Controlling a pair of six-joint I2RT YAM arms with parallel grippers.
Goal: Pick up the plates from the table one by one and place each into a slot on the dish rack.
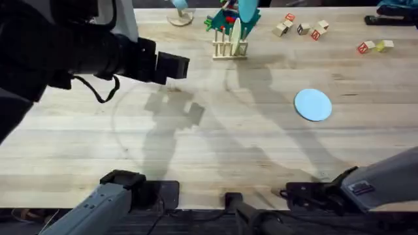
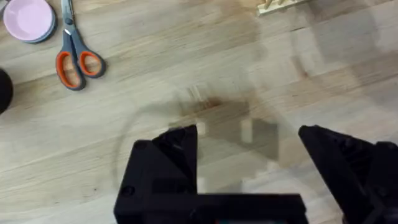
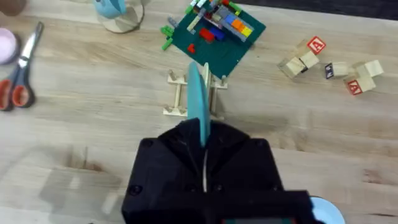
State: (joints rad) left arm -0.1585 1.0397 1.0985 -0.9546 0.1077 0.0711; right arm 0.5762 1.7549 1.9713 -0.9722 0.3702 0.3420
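My right gripper (image 3: 203,134) is shut on the bright cyan plate (image 3: 200,102), holding it on edge just above the wooden dish rack (image 3: 177,93). Seen from overhead, that plate (image 1: 248,10) hangs over the rack (image 1: 230,49) at the far middle of the table. A pale cream plate (image 1: 236,31) stands in the rack. The lighter blue plate (image 1: 313,104) lies flat on the table (image 1: 209,143) at the right. High over the left side, my left gripper (image 1: 173,67) is open and holds nothing; its fingers (image 2: 177,146) frame bare wood.
A green block of colourful toys (image 1: 225,18) sits right behind the rack. Wooden letter cubes (image 1: 300,27) and two more cubes (image 1: 374,46) lie at the far right. Orange-handled scissors (image 2: 74,56) and a pink dish (image 2: 28,18) are at the left.
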